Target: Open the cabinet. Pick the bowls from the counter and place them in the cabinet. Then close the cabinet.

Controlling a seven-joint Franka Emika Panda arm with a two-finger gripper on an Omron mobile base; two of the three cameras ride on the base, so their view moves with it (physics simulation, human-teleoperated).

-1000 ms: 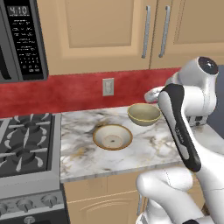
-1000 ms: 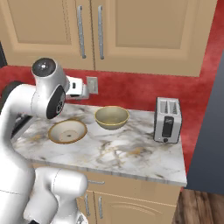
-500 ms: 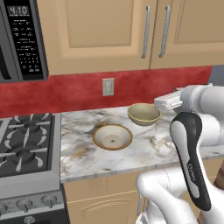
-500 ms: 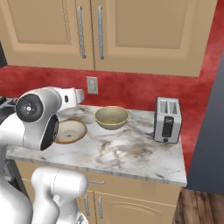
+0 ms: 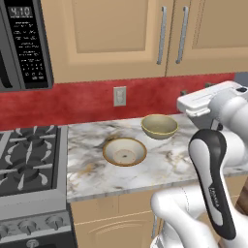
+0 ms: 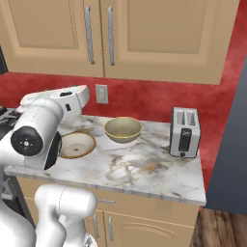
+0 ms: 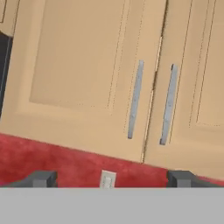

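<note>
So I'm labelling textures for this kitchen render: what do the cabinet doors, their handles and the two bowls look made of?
Cabinet doors: light tan wood, matte, with raised panel frames. Handles: brushed silver metal, judging by the grey sheen. Shallow bowl and deeper bowl: probably glazed ceramic, beige with brownish-gold rims. Being rendered, these are looks only.

Both tan cabinet [image 5: 145, 34] doors are shut above the marble counter [image 5: 164, 164], where the shallow bowl [image 5: 124, 151] and deeper bowl [image 5: 159, 126] sit upright.

Both cabinet [image 7: 131, 78] doors shut; nothing stands before their handles [image 7: 135, 99].
</note>
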